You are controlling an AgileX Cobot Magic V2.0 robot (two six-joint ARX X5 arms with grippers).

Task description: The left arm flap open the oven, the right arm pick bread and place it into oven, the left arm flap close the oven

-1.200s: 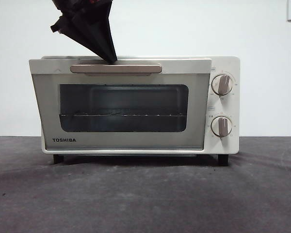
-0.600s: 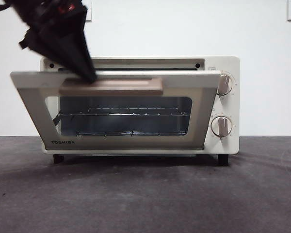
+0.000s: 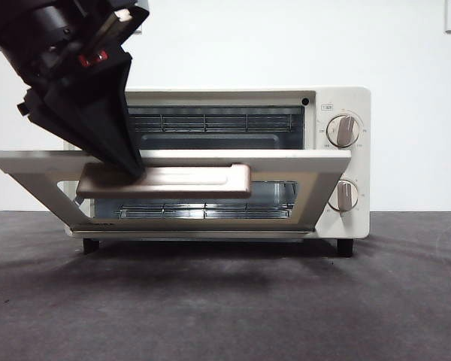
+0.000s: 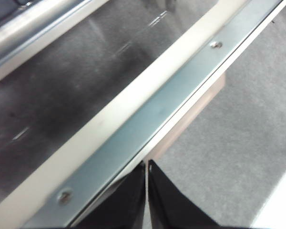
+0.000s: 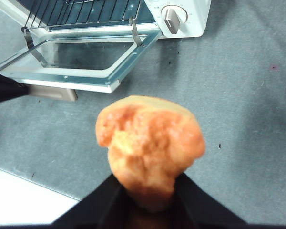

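Oven [image 3: 338, 162] on the grey table [image 3: 225, 308] has its door [image 3: 301, 159] swung most of the way down, left gripper [image 3: 135, 171] (jaws pressed together) resting its tip on the beige handle [image 3: 180, 180], while the right gripper [image 5: 150, 200] clamps the bread [image 5: 150, 143] above the table in front of the oven

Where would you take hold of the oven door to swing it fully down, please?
By the beige bar handle along the oven door's free top edge, coming from above. It runs far from the bottom hinge, so it probably gives most leverage. The shut left gripper already presses there; the right gripper holds the bread.
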